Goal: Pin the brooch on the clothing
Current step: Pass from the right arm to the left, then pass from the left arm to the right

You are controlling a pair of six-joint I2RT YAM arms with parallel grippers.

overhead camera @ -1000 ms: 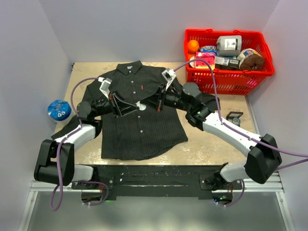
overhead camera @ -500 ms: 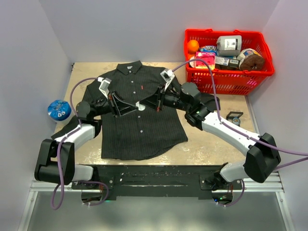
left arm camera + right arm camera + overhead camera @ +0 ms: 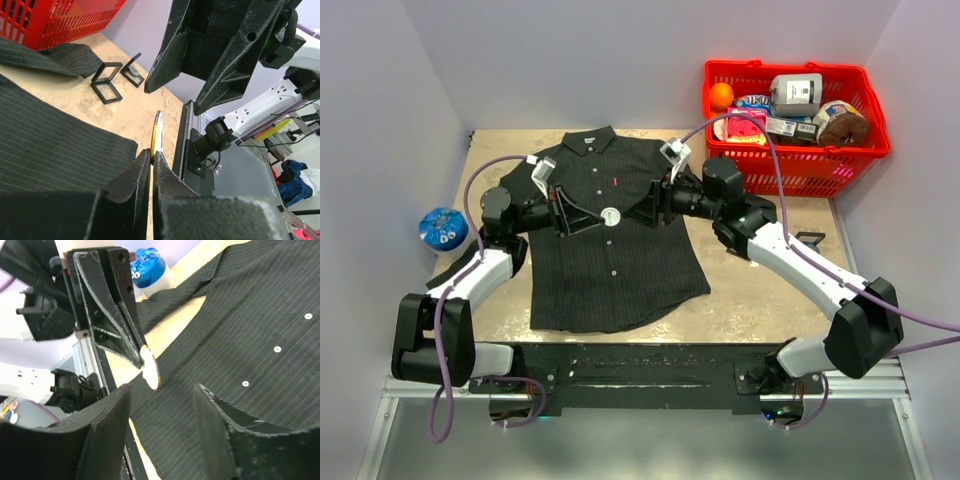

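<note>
**Brooch clamped in the left jaws, right jaws standing apart**

The brooch (image 3: 150, 368), a thin round disc with a pale face and a gilt rim, is sitting at the very tips of the left gripper (image 3: 598, 217), whose jaws are clenching on its edge. From the left wrist, the brooch (image 3: 157, 131) is showing only as a slim bright sliver rising out of the fingertips. It is hanging over the chest of the clothing (image 3: 610, 270), close to the button line; whether it is touching the cloth cannot be told.

The right gripper (image 3: 638, 210) is facing it from the opposite side with its jaws spread wide and grasping nothing. The disc is standing just ahead of the gap between them, apart from both fingers.

The clothing is lying flat beneath both pairs of jaws. It is dark charcoal cloth with fine pale stripes and small pale buttons, its collar pointing away from the arms. One sleeve is trailing out behind the right jaws.

Bare, sandy, mottled table (image 3: 760, 290) is showing past the hem and to the right of the shirt. Small black hinged frames (image 3: 107, 80) are lying there near the sleeve. A red plastic lattice basket (image 3: 790, 170) full of groceries is standing well behind the right jaws. A crinkled blue packet (image 3: 442, 228) is sitting well behind the left jaws, at the table's edge
</note>
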